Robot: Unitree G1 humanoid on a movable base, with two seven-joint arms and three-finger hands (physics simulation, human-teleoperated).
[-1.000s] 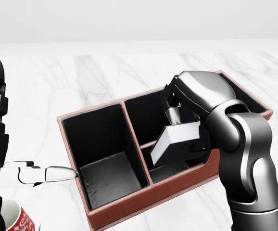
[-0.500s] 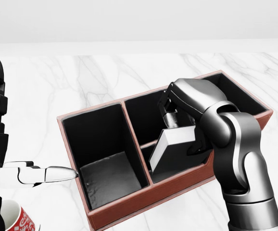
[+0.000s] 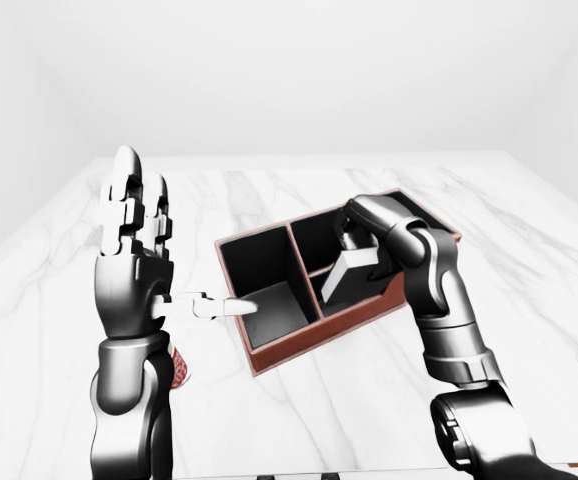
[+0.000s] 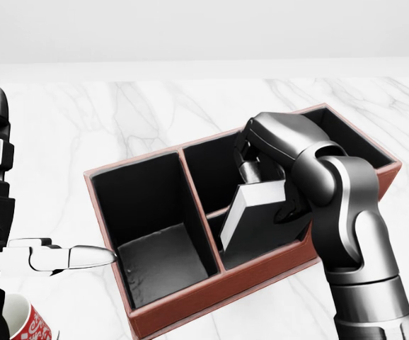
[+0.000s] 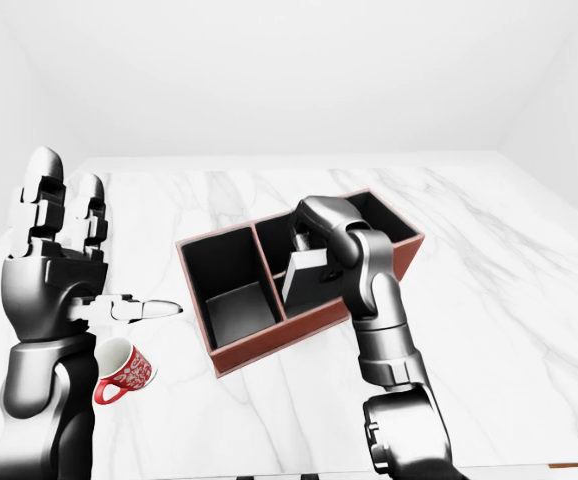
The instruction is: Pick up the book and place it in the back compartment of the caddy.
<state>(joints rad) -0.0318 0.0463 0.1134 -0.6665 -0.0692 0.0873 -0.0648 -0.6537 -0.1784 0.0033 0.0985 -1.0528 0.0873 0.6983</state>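
The caddy (image 4: 190, 299) is a red-brown box with black insides on the white marble table (image 4: 155, 113). It has one large compartment on the left, two smaller ones in the middle and another large one on the right. My right hand (image 4: 255, 176) is shut on the top edge of the grey book (image 4: 250, 212). The book hangs tilted inside the caddy's middle part, over the divider between the two small compartments, with its lower end toward the bottom one. My left hand (image 3: 159, 270) is open and raised left of the caddy, its thumb pointing at the caddy's left wall.
A red mug (image 5: 124, 370) with white marks stands on the table at the lower left, under my left hand. Bare marble lies around the caddy on all sides.
My right hand has dropped a little and moved left with the book, which now sits deeper and steeper in the caddy. The left hand has barely moved.
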